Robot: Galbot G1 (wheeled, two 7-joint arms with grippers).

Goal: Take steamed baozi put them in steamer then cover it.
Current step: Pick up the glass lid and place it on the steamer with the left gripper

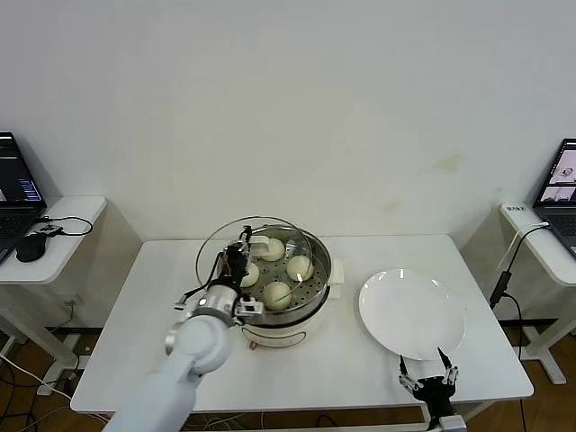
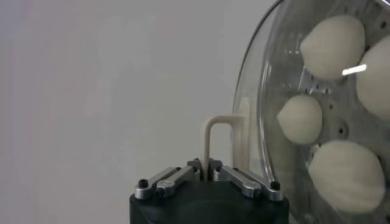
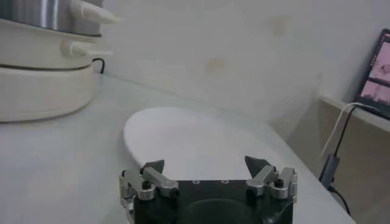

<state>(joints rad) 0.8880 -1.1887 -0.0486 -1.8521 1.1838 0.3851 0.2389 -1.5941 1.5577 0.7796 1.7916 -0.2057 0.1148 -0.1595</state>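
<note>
While left claw (image 2: 205, 164) pinching cover (image 2: 268, 103) handle, no legible writing.

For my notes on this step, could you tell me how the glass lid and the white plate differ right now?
The glass lid is clear, while the white plate is opaque. The lid is tilted over the steamer, gripped by its handle in the left gripper, while the plate lies flat on the table with nothing on it. The open right gripper waits near the plate's front edge. Both are round.
</note>
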